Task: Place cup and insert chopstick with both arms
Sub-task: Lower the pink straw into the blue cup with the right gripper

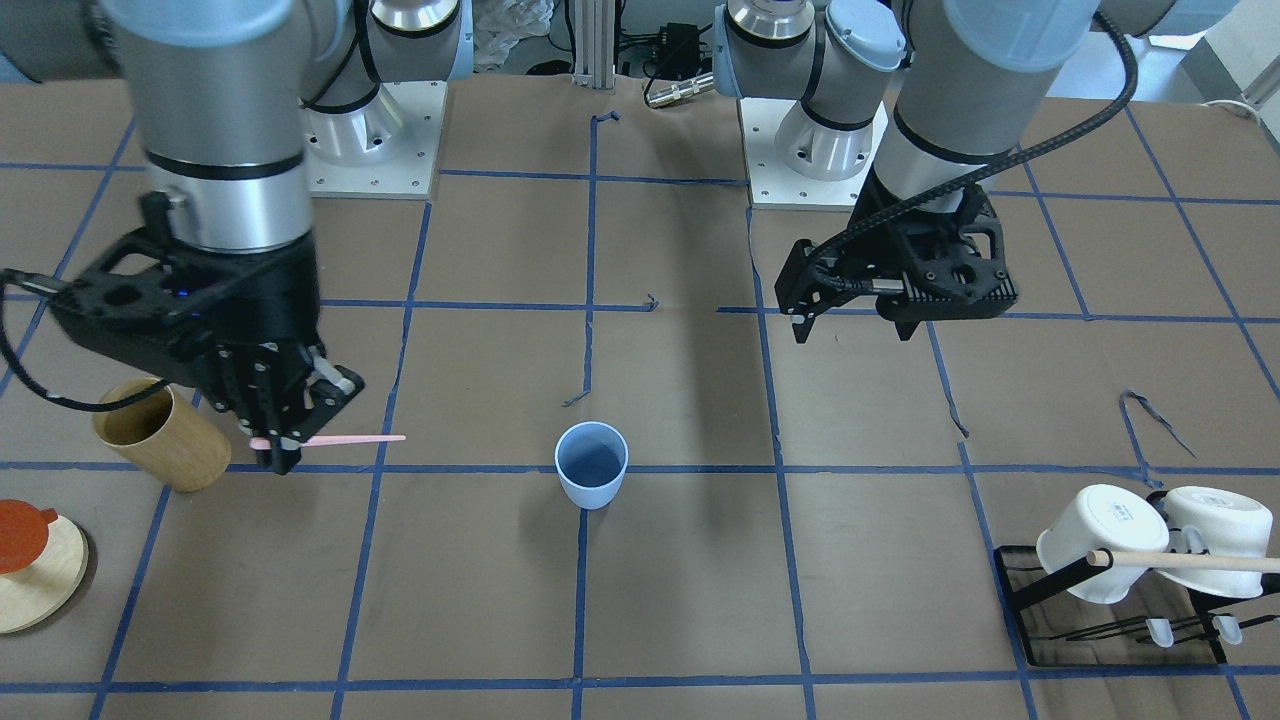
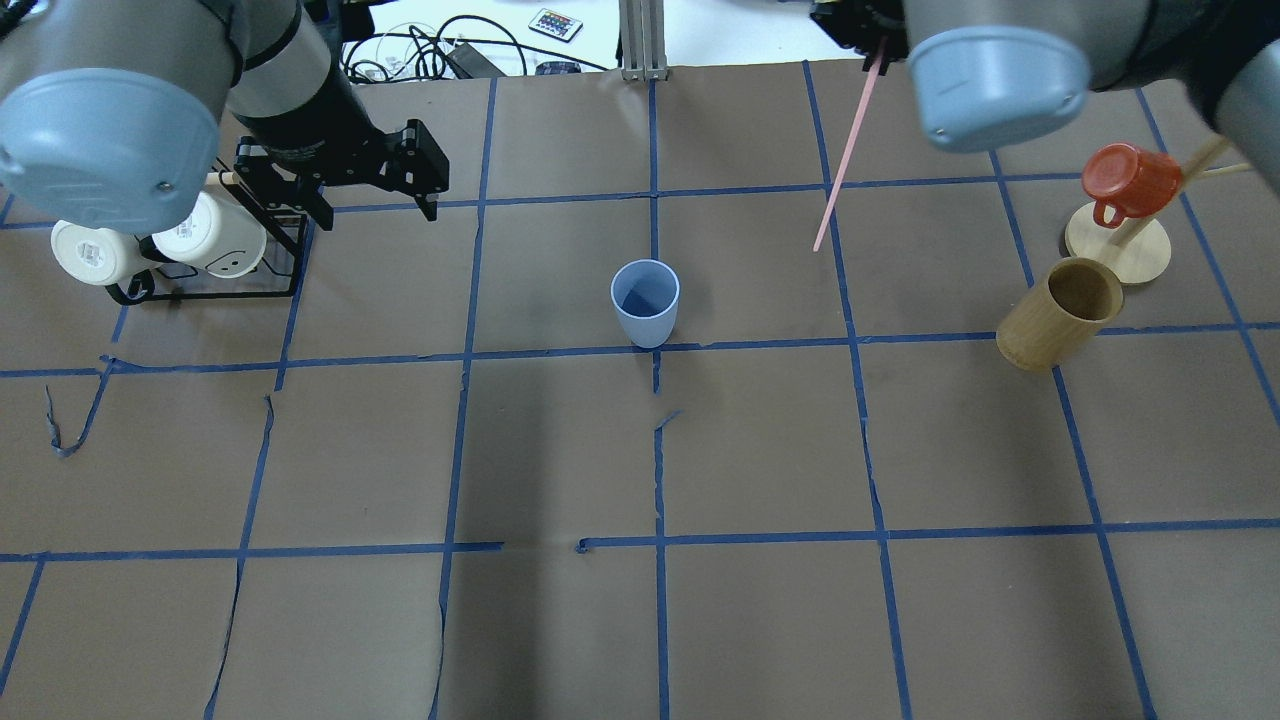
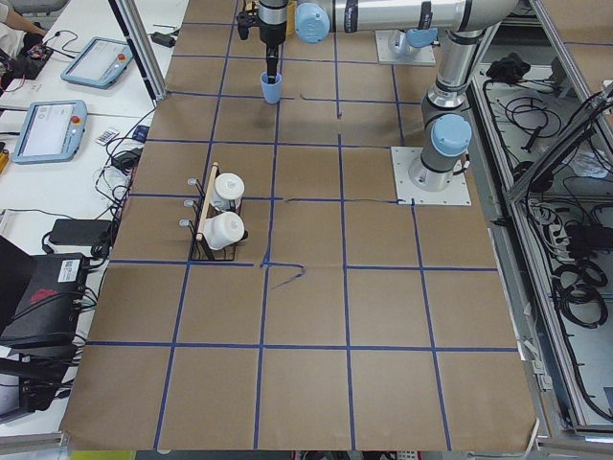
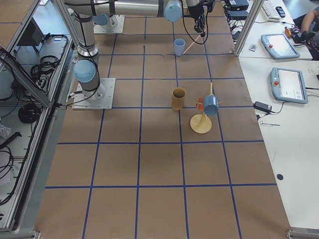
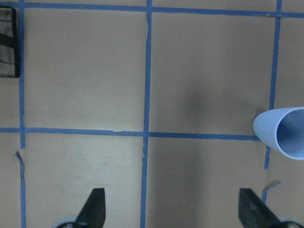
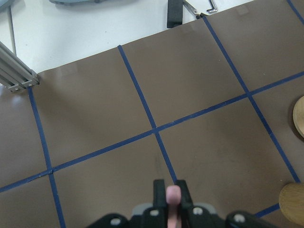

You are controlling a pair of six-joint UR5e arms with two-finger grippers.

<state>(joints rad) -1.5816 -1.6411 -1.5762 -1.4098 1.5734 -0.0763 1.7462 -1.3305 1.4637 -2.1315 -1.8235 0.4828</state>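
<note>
Front-facing view, bottom of frame upward.

- Lower right: black wire rack (image 1: 1020,600) holding two white mugs (image 1: 1100,540) upside down; a light wooden dowel (image 1: 1190,561) lies across the top of it.
- Lower left: round wooden stand (image 1: 45,580) with a red mug (image 1: 18,532) on it, cut off by the frame edge.
- Centre: cup (image 1: 591,465) upright on the brown table paper (image 1: 700,600), mouth up, sitting on a blue tape line (image 1: 450,467). Nothing touches it.
- Left of centre: right gripper (image 1: 280,452), jaws closed on one end of the chopstick (image 1: 350,439). The stick's free end points toward the cup and stops well short of it. In the right wrist view the pink end sits clamped between the two fingers (image 6: 159,192). In the overhead view the stick slants down-left from the top edge, its tip right of the cup and apart from it.
- Just beside the right gripper, on its left: tan wooden cup (image 1: 165,435), upright.
- Upper right: left gripper (image 1: 852,330), jaws spread wide, holding nothing, well apart from the cup. In the left wrist view the cup shows at the right edge, outside the two fingertips (image 5: 95,202).
- Top edge: both arm bases (image 1: 375,130).
</note>
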